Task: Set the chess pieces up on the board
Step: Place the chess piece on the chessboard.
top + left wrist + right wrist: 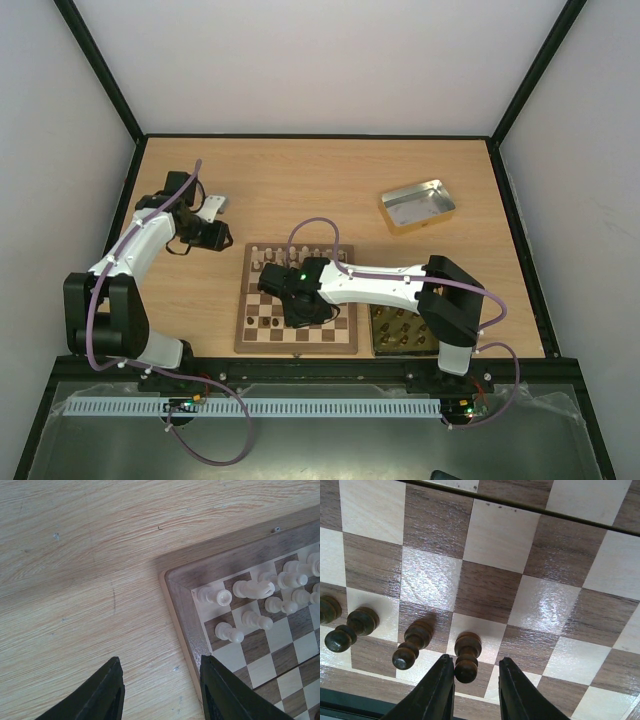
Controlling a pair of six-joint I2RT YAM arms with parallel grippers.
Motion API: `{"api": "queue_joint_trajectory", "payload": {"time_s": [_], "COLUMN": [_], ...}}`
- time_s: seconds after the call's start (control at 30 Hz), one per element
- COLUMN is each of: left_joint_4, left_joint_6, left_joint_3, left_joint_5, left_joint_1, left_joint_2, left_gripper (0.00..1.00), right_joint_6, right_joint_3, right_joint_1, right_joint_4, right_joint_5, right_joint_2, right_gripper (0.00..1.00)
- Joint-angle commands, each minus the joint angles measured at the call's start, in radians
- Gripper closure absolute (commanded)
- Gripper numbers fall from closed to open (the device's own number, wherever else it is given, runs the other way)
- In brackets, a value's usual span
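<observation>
The board [296, 345] lies near the middle of the table's front edge. Cream chess pieces [223, 597] stand in two rows along its far edge. Several dark pawns [410, 645] stand in a row near the board's front edge. My right gripper [476, 667] hangs low over that row, open, its jaws either side of one upright dark pawn [466, 655]. The pawn stands close against the left finger, with a clear gap to the right one. My left gripper [160, 680] is open and empty over bare table, just off the board's far-left corner [187, 610].
A silver tin [417, 205] sits empty at the back right. A gold-toned tin [402, 330] with dark pieces in it lies against the board's right side, partly under the right arm. The table's black frame runs along the edges.
</observation>
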Motion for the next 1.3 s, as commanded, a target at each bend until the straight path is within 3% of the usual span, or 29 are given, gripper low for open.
{"api": "queue_joint_trajectory", "payload": {"time_s": [0.0, 0.73, 0.9, 1.27], "left_joint_4": [0.004, 0.005, 0.007, 0.005], "left_joint_6": [0.004, 0.005, 0.004, 0.004], "left_joint_3": [-0.011, -0.017, -0.018, -0.017], "left_joint_5": [0.015, 0.016, 0.018, 0.017], "left_joint_1": [-0.006, -0.012, -0.013, -0.013], "left_joint_2": [-0.014, -0.016, -0.014, -0.014], "left_gripper": [0.57, 0.57, 0.57, 0.57], "right_joint_6": [0.0, -0.032, -0.038, -0.049], "right_joint_3": [0.0, 0.043, 0.045, 0.068], "right_joint_1": [-0.003, -0.014, -0.017, -0.063], "right_joint_4": [-0.033, -0.042, -0.042, -0.046], "right_joint_5": [0.015, 0.022, 0.024, 0.042], "right_joint_2": [0.012, 0.054, 0.055, 0.062], "right_gripper": [0.76, 0.76, 0.68, 0.68]}}
